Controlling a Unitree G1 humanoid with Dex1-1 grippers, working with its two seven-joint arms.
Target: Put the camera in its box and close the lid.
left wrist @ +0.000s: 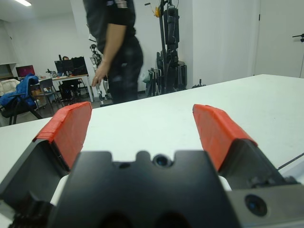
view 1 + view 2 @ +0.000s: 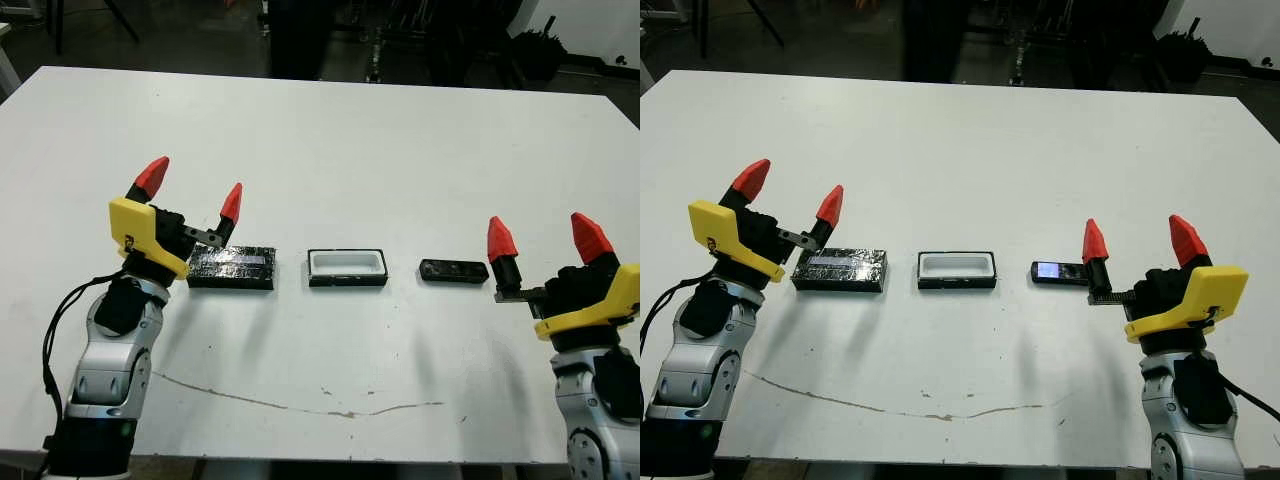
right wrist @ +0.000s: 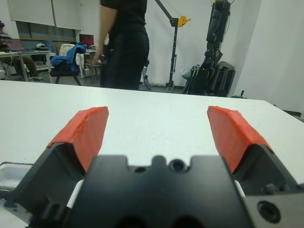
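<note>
No writing is legible on the lid (image 2: 231,267), box (image 2: 347,267) or camera (image 2: 453,270); both grippers' fingers spread wide, empty.

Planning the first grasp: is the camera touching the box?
Apart. The left eye view shows bare white table between the camera and the box.

Left arm raised at 8 o'clock of the head view, left gripper (image 2: 192,196) with red fingertips spread wide, pointing toward 12 o'clock, right arm raised at 4 o'clock, right gripper (image 2: 546,237) likewise spread wide, tips up
</note>
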